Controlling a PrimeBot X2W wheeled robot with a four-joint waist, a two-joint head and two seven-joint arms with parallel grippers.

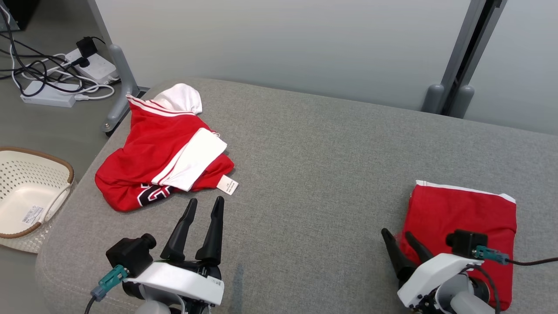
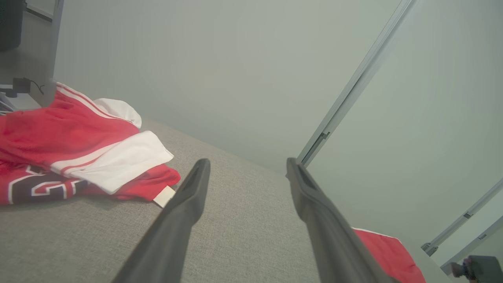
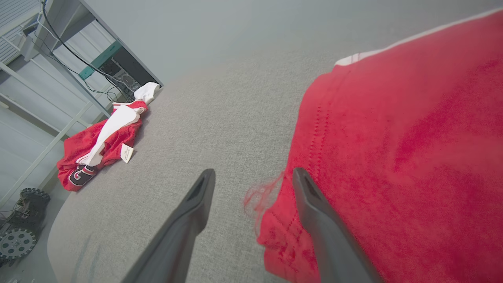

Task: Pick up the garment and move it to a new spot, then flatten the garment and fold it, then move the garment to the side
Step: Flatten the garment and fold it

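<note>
A grey cloth-covered table [image 1: 314, 165] is stretching across the view, with pale wall panels [image 1: 279, 43] and grey posts [image 1: 453, 56] standing behind it. On the floor off its left end, a power strip [image 1: 93, 65] is lying among tangled cables [image 1: 39, 69], and a white basket [image 1: 26, 179] with a brown rim is sitting just beside the table's corner. A crumpled red and white shirt [image 1: 152, 148] is lying at the far left of the table, its label [image 1: 227, 185] sticking out toward the left gripper [image 1: 206, 200], which is hovering near it with its fingers spread apart and nothing between them. The folded red garment [image 1: 462, 209] is resting flat at the right side of the table, well apart from the crumpled shirt. The right gripper [image 1: 396, 232] is sitting at the garment's near left edge with its fingers parted and gripping nothing. In the right wrist view one finger [image 3: 310, 196] is lying over the garment's hem while the other is over bare cloth.
</note>
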